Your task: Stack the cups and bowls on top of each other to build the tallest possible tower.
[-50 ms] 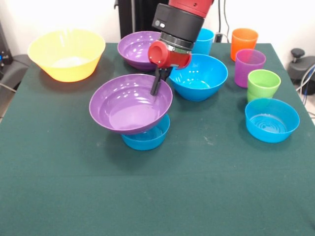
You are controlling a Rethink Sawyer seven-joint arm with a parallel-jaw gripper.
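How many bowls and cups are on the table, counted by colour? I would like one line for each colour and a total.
Yellow: 1 bowl
Purple: 3, two bowls and one cup
Blue: 4, one large bowl, two small bowls, one light blue cup
Orange: 1 cup
Green: 1 cup
Total: 10

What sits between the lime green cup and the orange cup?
The translucent purple cup stands between the lime green cup and orange cup, seen in the front view.

A robotics lab: a green-clothed table (59, 162), the red Sawyer arm (179, 24) at 12 o'clock, cables (225, 19) on the white wall behind.
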